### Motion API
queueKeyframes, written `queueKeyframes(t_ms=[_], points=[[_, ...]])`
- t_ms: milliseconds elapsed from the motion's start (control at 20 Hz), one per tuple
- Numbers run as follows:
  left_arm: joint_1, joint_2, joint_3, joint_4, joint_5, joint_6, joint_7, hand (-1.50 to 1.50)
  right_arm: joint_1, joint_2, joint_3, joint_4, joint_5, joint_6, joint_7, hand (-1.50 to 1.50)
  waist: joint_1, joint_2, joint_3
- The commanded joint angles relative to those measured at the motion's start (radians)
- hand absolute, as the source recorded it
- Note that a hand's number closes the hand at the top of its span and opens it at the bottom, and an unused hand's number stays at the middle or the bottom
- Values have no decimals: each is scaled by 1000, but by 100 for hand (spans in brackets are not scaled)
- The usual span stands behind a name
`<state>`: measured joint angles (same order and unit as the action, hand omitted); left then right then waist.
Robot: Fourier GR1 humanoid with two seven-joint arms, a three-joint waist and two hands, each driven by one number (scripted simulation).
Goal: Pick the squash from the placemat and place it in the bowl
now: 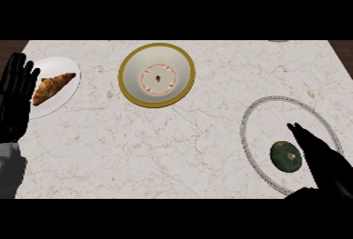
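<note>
A dark green squash [285, 156] lay on a round, silver-rimmed placemat [257, 109] at the right side of the marble counter [138, 154], untouched by the bowl. The robot's right hand [324, 161] hung just beside the squash on its right, fingers straight and pressed close together, pointing up and to the left; nothing was pinched between them, and whether the hand touched the squash could not be told. Across the counter, well apart from the placemat, the gold-rimmed bowl [135, 56] stood near the far edge, its pale inside showing only a ring of reddish pattern and a small dark mark at the centre. To its left a white plate [63, 95] carried a golden croissant [51, 87]. The left hand [17, 95] rested at the view's left edge, fingers up and spread, partly over the plate's rim.
</note>
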<state>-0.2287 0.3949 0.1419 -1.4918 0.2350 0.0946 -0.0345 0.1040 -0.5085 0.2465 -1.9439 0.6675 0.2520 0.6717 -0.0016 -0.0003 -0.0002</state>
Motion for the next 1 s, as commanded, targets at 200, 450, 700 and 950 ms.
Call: queueKeyframes(t_ms=[200, 450, 700, 950], points=[[-8, -7, 45, 37, -23, -54, -19, 0, -70, 105, -15, 161, 87, 4, -61, -150, 1, 1, 0], [50, -52, 19, -88, -42, -33, 30, 0, -13, 130, -35, 205, 127, -22, -100, -150, 3, -1, 0], [-46, -72, 43, 28, -70, -13, 11, 0, -57, 173, -76, 260, 155, -17, -90, -150, -1, 0, 0], [-52, -88, 24, 22, -91, -15, 21, 0, -28, 103, -116, 312, 170, -87, -301, 150, -2, 0, 0]])
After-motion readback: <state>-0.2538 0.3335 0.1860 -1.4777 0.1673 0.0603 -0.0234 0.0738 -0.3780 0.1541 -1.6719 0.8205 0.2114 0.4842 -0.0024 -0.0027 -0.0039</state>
